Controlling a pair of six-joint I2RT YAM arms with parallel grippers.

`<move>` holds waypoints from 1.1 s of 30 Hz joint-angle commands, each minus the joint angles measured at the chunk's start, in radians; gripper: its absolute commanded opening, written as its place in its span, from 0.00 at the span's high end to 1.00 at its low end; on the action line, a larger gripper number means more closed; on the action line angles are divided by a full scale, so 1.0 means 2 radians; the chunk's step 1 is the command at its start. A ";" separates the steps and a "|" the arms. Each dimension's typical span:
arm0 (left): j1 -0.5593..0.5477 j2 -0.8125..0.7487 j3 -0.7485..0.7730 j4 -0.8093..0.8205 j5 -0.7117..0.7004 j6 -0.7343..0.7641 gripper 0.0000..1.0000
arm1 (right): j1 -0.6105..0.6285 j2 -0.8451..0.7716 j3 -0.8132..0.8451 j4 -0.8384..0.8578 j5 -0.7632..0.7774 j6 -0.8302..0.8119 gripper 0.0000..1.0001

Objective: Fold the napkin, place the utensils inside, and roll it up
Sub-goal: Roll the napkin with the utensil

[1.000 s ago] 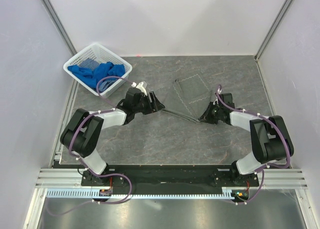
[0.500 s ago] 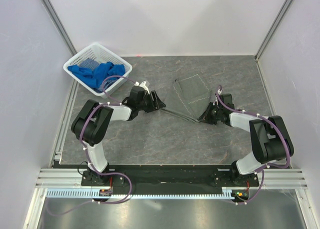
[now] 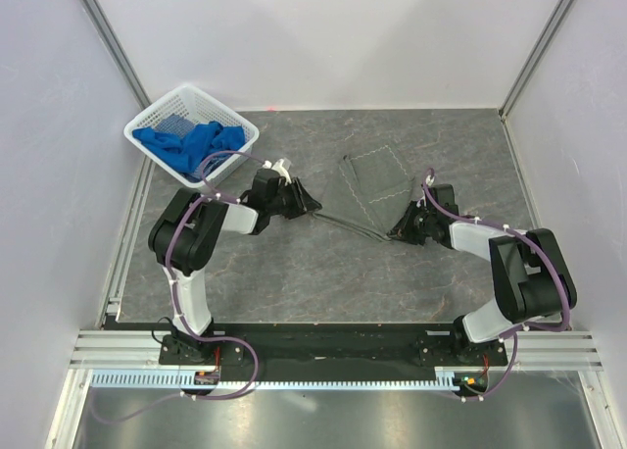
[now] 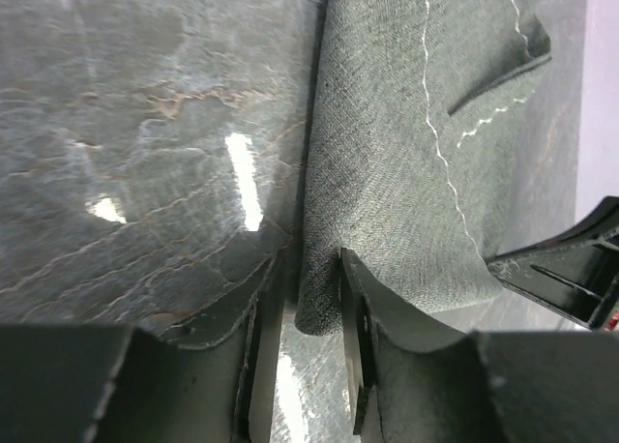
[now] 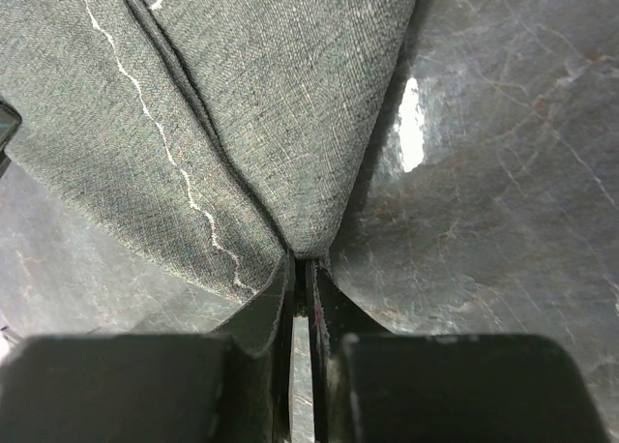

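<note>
From above, both arms bend inward low over the dark, marble-veined table [image 3: 294, 273], elbows out to the sides. The left gripper [image 3: 313, 209] points right, the right gripper [image 3: 396, 233] points left, and a thin taut edge of cloth runs between them. The napkin [image 3: 377, 174] lies right of centre, its far part a flat grey rectangle with a pale stitched hem, hard to tell from the tabletop. At the far left stands a white lattice basket [image 3: 137, 127] holding blue cloths [image 3: 186, 140]. In the left wrist view, the left gripper [image 4: 309, 269] is closing round a thick fold of the coarse woven napkin [image 4: 406, 153], the cloth pressed against one of its black fingers [image 4: 363, 308]. The glossy table [image 4: 145, 124] shows beside it. In the right wrist view, the right gripper [image 5: 302, 264] has its fingers [image 5: 276, 308] almost together, clenched on a pointed corner of the napkin [image 5: 242, 104], whose layers and white stitching fan away over the table [image 5: 484, 172].
</note>
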 commanded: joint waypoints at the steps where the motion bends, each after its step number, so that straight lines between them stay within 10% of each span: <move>1: -0.001 0.018 0.009 -0.002 0.035 -0.013 0.63 | 0.004 -0.005 -0.004 -0.069 0.048 -0.024 0.88; 13: -0.001 0.024 0.006 -0.002 0.059 -0.019 0.81 | 0.004 -0.024 0.006 -0.080 0.069 -0.035 0.80; 21: 0.000 0.003 0.012 -0.017 0.075 -0.029 0.98 | 0.022 -0.100 0.050 -0.101 0.159 -0.102 0.45; 33: 0.032 -0.024 0.032 -0.107 0.120 -0.047 0.98 | 0.307 0.043 0.158 -0.009 0.376 -0.295 0.31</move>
